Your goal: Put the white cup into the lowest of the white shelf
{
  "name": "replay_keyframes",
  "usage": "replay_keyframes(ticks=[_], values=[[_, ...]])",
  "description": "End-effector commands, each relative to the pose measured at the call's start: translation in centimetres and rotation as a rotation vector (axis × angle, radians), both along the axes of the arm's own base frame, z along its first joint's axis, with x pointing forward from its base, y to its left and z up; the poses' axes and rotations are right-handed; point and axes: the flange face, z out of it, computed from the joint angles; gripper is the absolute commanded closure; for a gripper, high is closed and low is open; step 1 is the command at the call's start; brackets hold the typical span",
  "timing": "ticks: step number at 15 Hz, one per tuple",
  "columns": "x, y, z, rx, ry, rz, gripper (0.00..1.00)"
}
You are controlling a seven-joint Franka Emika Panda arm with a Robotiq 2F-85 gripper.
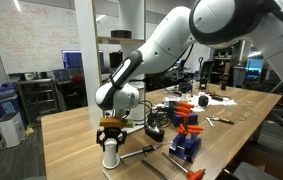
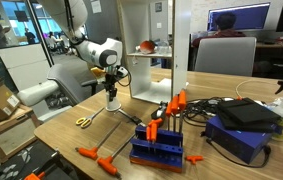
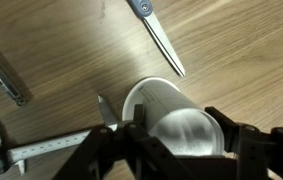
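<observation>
The white cup [image 1: 111,155] stands on the wooden table [image 1: 71,145] near its front corner; it also shows in an exterior view [image 2: 112,101] and in the wrist view [image 3: 166,115]. My gripper [image 1: 111,136] comes straight down over it, also seen in an exterior view [image 2: 112,88]. In the wrist view my gripper [image 3: 179,135] has one finger pressed on each side of the cup. The cup still rests on the table. The white shelf [image 2: 156,92] stands on the table a little behind and beside the cup, open towards the camera.
Scissors [image 3: 161,38] and a metal caliper [image 3: 26,155] lie next to the cup. A blue rack with orange T-handle hex keys [image 2: 161,145], a blue box [image 2: 236,135] and cables [image 1: 196,110] crowd the table's middle. Orange tools [image 2: 101,158] lie near the edge.
</observation>
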Motion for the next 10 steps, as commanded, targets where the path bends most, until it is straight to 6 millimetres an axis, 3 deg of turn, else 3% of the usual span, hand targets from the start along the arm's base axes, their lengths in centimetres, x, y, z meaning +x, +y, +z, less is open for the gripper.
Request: replay_keyframes(ticks=[1,4,10], values=[[0.4,-1.3,2.5,-0.029,-0.02,0.004,0.69],[0.7,-3.1,4.0,-0.06,-0.048,-0.002,0.69],[1.1,-8.7,7.4,-0.208,-0.172,0.004,0.69]])
